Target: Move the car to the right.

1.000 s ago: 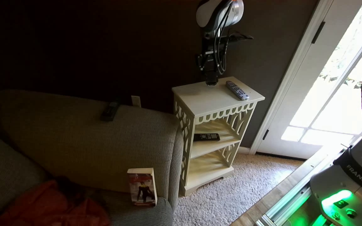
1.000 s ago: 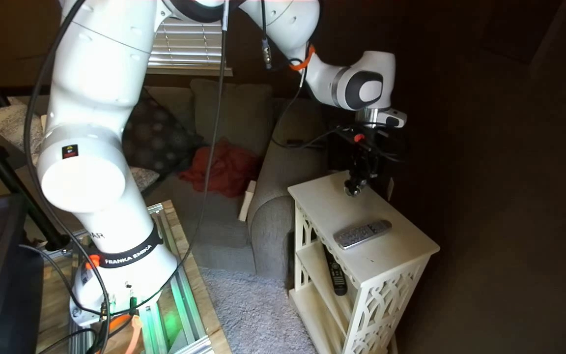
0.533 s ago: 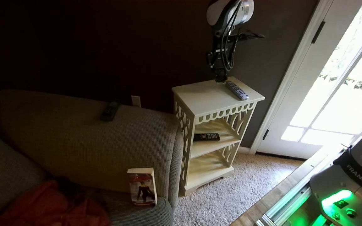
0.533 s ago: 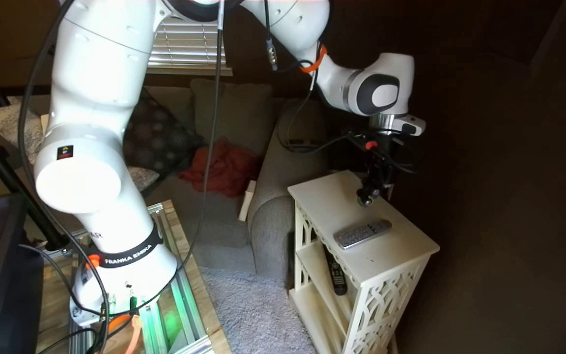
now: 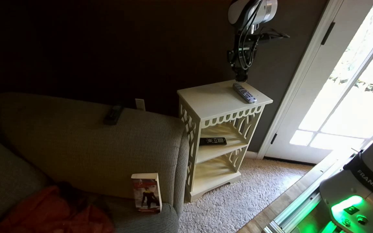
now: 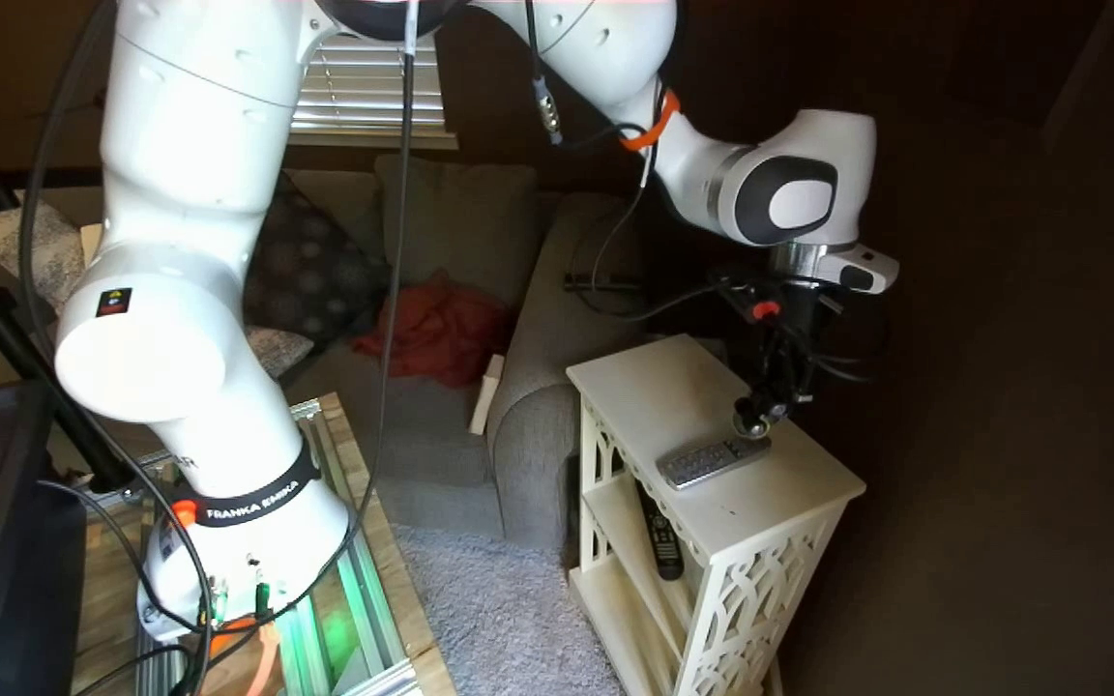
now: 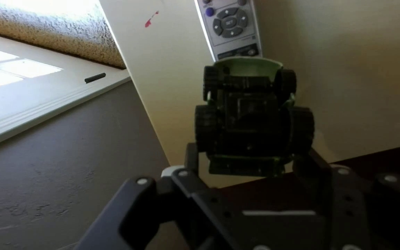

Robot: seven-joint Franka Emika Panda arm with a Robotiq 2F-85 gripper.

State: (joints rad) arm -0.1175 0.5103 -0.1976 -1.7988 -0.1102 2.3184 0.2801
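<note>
Remote (image 7: 229,26), long, grey and button-covered, lies on a cream tabletop (image 5: 204,100), close below a black-and-green, four-wheeled toy car (image 7: 252,114) pinched between black jointed fingers (image 7: 191,159) | black remote (image 5: 213,141) on cream shelf (image 5: 220,152) underneath | wrist view crops the grey remote; car barely readable in both exterior views

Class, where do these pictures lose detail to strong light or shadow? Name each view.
In an exterior view, daylight bleaches the door glass while the sofa sits in gloom; in an exterior view, the robot arm glares and the wall goes nearly black; in the wrist view, the toy car is underlit.
</note>
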